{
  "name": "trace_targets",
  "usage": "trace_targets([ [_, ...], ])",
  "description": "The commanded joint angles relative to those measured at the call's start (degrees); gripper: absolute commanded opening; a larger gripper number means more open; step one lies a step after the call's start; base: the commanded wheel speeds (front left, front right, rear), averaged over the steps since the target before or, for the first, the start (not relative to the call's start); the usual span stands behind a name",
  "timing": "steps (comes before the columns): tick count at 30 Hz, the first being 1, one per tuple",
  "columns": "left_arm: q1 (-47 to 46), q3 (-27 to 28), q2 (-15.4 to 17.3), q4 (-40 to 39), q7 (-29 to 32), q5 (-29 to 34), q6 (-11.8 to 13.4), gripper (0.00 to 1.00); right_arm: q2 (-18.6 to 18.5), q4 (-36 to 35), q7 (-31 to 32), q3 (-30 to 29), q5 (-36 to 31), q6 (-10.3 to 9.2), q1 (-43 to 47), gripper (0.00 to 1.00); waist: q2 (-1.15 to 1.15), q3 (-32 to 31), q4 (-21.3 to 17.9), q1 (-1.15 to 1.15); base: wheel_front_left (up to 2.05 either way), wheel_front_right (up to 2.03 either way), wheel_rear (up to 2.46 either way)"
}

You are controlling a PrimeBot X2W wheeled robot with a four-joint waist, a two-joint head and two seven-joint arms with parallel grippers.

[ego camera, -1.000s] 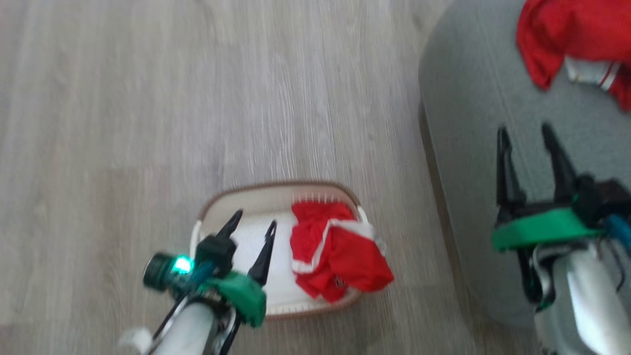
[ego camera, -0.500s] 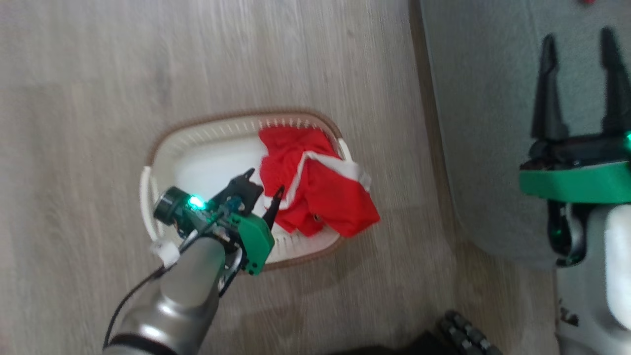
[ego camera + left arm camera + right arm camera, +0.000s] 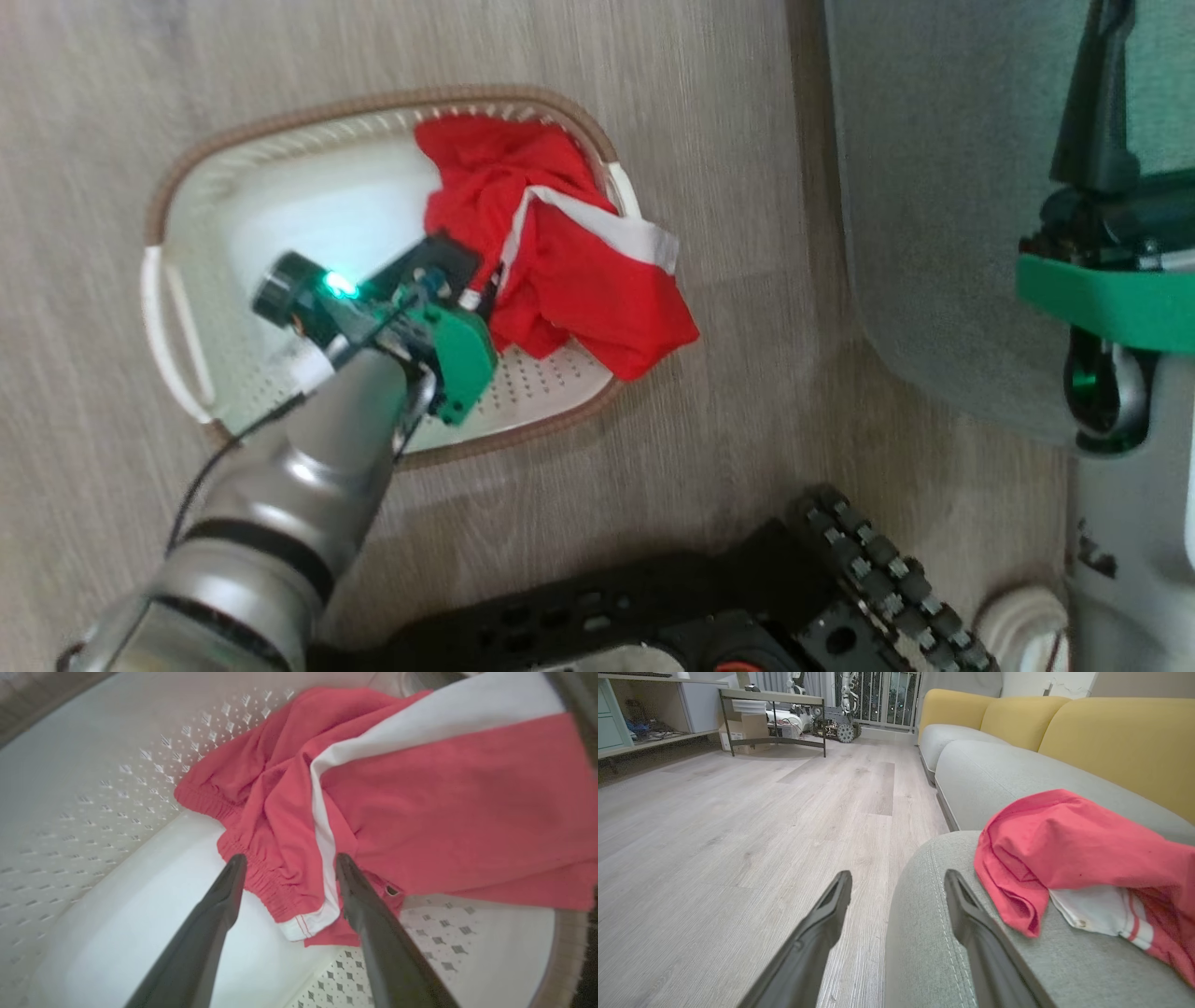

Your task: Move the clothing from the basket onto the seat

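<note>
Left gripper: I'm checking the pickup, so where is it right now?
In the head view, the left gripper sits inside the basket, just left of the red clothing; its wrist view shows open fingers flanking the fabric's edge.

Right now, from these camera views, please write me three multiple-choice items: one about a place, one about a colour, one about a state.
1. Where is the thin red garment with the white stripe? A) on the wooden floor; B) in the cream perforated plastic basket, partly hanging over its edge; C) on a yellow cushion.
2. What colour is the basket's braided rim? A) blue; B) brown; C) black.
3. How is the left claw? A) shut on a handle; B) shut on the garment; C) open, the garment's gathered edge between its fingers.
Key: 1 B, the head view shows it inside, draped past the rim; 2 B, the braid looks brown; 3 C, the left wrist view shows the fingers apart.
</note>
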Motion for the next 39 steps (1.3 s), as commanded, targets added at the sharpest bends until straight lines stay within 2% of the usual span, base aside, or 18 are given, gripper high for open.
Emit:
trace_targets([
  [1, -0.7, 0.4, 0.2, 0.9, -0.3, -0.4, 0.7, 1.00, 0.1, -2.6, -0.4, 1.4, 0.5, -0.01, 0.1, 1.00, 0.00, 3.0, -1.5, -0.01, 0.00, 0.00, 0.00],
  [10, -5.8, 0.2, 0.3, 7.0, -0.5, -1.9, 0.3, 1.00, 0.1, -6.1, -0.4, 2.6, 1.5, -0.01, -3.0, 1.00, 0.00, 6.6, -3.2, -0.01, 0.00, 0.00, 0.00],
  [20, -7.5, -2.1, 0.2, 8.5, 0.7, -2.2, -1.0, 1.00, 0.1, -7.0, -0.4, 2.3, 2.0, -0.01, -1.9, 1.00, 0.00, 7.5, -3.9, -0.01, 0.00, 0.00, 0.00],
  [21, -7.5, -2.4, 0.2, 8.5, 0.9, -2.3, -1.1, 0.97, 0.1, -7.0, -0.4, 2.3, 2.1, -0.01, -1.8, 1.00, 0.00, 7.5, -4.0, -0.01, 0.00, 0.00, 0.00],
  [22, -7.5, -2.7, 0.2, 8.5, 1.1, -2.5, -1.1, 0.54, 0.1, -6.9, -0.4, 2.3, 2.2, -0.01, -1.7, 1.00, 0.00, 7.5, -4.1, -0.01, 0.00, 0.00, 0.00],
  [23, -7.5, -3.0, 0.2, 8.5, 1.3, -2.6, -1.2, 0.30, 0.1, -6.9, -0.4, 2.2, 2.2, -0.01, -1.7, 1.00, 0.00, 7.4, -4.1, -0.01, 0.00, 0.00, 0.00],
  [24, -7.5, -3.2, 0.2, 8.5, 1.3, -2.7, -1.2, 0.00, 0.1, -6.9, -0.4, 2.2, 2.3, -0.01, -1.7, 1.00, 0.00, 7.4, -4.2, -0.01, 0.00, 0.00, 0.00],
  [34, -8.8, -4.3, 0.3, 8.7, -1.3, -3.7, -0.5, 0.00, 0.1, -5.4, -0.4, 1.8, 3.6, -0.01, -3.0, 1.00, 0.00, 6.1, -4.5, -0.01, 0.00, 0.00, 0.00],
  [39, -8.5, -4.9, 1.3, 8.1, -2.9, -3.7, -1.5, 0.00, 0.1, -4.0, -0.4, 2.6, 3.5, -0.01, -3.7, 1.00, 0.00, 2.2, -4.0, -0.01, 0.00, 0.00, 0.00],
])
